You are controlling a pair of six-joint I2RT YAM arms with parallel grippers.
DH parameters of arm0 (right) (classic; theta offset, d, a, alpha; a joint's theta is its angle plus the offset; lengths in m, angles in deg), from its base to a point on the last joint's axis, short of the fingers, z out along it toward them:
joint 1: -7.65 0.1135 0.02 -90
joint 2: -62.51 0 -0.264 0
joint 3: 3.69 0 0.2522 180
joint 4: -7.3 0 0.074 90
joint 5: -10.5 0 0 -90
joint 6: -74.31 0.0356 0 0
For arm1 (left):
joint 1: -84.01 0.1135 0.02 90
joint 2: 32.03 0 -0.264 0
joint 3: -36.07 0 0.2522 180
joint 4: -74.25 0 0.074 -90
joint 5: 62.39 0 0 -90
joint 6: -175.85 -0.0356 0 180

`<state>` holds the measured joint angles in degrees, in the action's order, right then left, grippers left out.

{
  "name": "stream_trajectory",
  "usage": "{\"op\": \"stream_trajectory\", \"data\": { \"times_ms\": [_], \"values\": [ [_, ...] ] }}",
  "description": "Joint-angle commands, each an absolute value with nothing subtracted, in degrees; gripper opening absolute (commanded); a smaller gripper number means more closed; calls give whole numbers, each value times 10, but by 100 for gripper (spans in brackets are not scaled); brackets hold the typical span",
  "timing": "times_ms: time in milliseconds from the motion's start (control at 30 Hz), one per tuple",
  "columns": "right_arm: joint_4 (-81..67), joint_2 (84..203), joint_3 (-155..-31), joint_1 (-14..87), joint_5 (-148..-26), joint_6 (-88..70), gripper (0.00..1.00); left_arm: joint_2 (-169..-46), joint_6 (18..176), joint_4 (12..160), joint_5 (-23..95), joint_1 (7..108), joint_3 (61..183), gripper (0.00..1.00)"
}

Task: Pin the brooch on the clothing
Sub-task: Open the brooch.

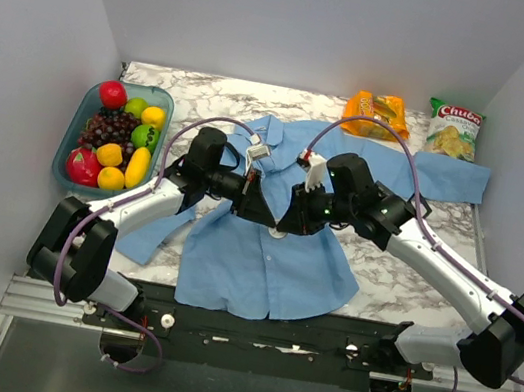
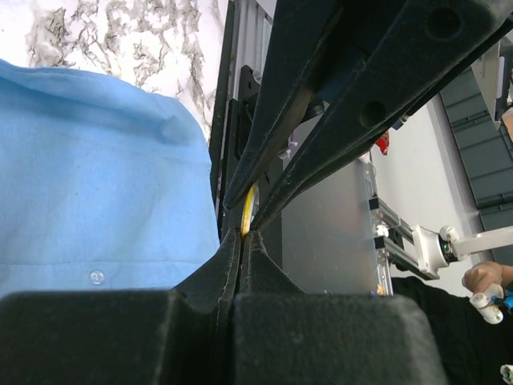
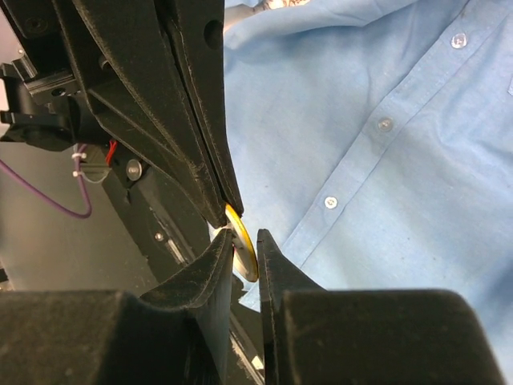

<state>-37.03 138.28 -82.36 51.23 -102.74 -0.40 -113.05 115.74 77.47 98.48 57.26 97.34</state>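
The light blue shirt (image 1: 260,267) lies flat on the marble table, collar to the far side; it also shows in the left wrist view (image 2: 96,184) and in the right wrist view (image 3: 385,160). Both grippers meet tip to tip above its chest. My left gripper (image 1: 264,214) (image 2: 243,237) is shut on the brooch, seen there as a yellow sliver (image 2: 248,210). In the right wrist view the brooch (image 3: 248,261) is a gold-rimmed disc seen edge-on. My right gripper (image 1: 290,223) (image 3: 245,237) stands narrowly open around it, one finger touching it. The brooch shows as a small pale disc in the top view.
A teal bin of toy fruit (image 1: 115,135) sits at the left. An orange snack bag (image 1: 378,113) and a green chips bag (image 1: 454,128) lie at the back right. The black front rail (image 1: 260,323) runs below the shirt's hem.
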Motion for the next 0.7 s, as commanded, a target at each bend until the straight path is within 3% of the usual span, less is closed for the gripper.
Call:
{"op": "stream_trajectory", "data": {
  "times_ms": [0,167,233,333,567,667],
  "values": [
    [-422,1386,-837,519,-989,-29,24,-1121,1163,764,986,571,981,0],
    [-472,1360,-875,519,-972,-39,35,-1124,1105,833,970,572,1000,0],
    [-482,1348,-886,518,-972,-42,49,-1124,1098,845,964,572,1003,0],
    [-480,1341,-900,518,-979,-41,59,-1123,1093,851,970,572,1004,0],
    [-434,1357,-881,518,-994,-36,59,-1112,1093,844,994,563,1000,0],
    [-417,1368,-877,518,-1026,-41,50,-1109,1091,841,1002,557,999,0]
  ]
}}
